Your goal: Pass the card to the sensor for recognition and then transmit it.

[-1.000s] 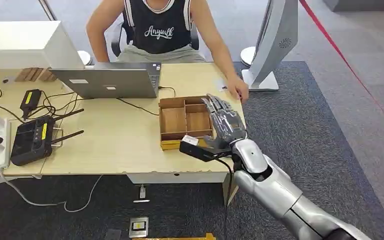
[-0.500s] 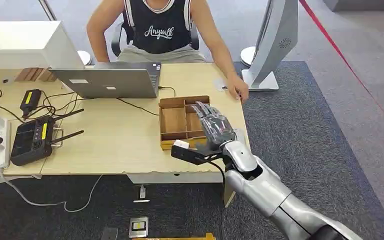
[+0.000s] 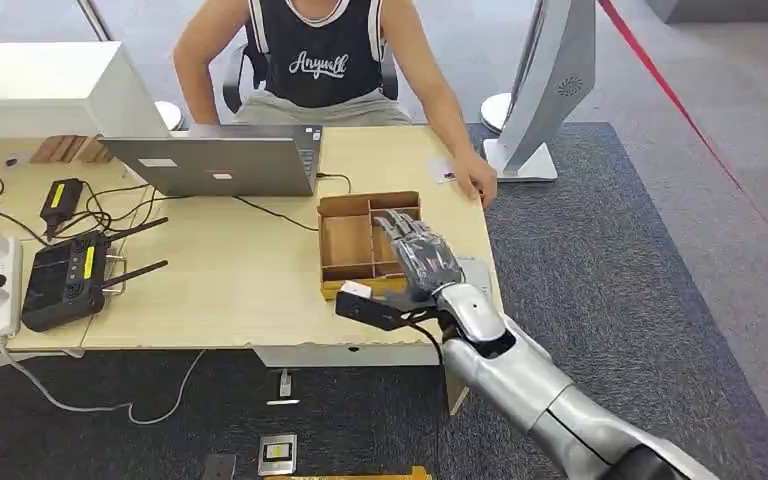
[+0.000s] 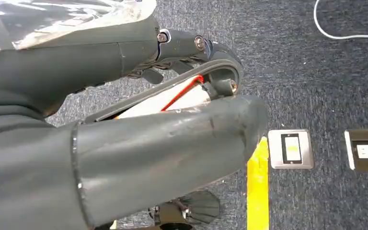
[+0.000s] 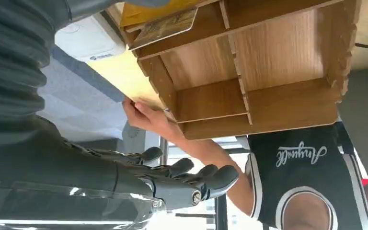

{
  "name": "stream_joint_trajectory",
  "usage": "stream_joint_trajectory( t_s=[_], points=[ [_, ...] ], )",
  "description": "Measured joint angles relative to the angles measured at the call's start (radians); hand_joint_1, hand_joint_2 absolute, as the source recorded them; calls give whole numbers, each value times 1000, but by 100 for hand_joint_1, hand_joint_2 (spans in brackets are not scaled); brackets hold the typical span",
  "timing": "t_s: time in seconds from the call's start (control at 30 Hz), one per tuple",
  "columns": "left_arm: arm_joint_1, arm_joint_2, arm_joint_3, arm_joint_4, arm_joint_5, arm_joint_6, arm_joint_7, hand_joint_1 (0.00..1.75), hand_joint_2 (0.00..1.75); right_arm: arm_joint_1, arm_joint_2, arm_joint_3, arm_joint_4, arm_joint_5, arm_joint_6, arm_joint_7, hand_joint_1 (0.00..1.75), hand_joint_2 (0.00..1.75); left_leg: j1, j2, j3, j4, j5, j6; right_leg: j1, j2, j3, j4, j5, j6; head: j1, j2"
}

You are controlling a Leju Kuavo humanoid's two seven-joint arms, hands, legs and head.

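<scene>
At the table's [image 3: 260,290] front right corner, right hand [image 3: 420,255], fingers extended and holding nothing, over the wooden divided box [image 3: 350,240]; left hand [image 4: 124,139] open and empty above carpet.

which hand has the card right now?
Neither hand: the right wrist view shows the card resting on the edge of the wooden box. The right hand holds nothing, fingers spread above the wooden box.
</scene>
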Motion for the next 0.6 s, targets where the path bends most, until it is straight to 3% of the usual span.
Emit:
stream_joint_trajectory(
  t_s=[0.6],
  points=[
    [0, 0, -1, -1, 1, 0, 9, 0, 0, -14, 13, 0, 97, -13, -30, -13, 0, 175, 0, 0, 0, 0, 0, 0, 0, 0, 0, 0, 0, 0, 0, 0]
  ],
)
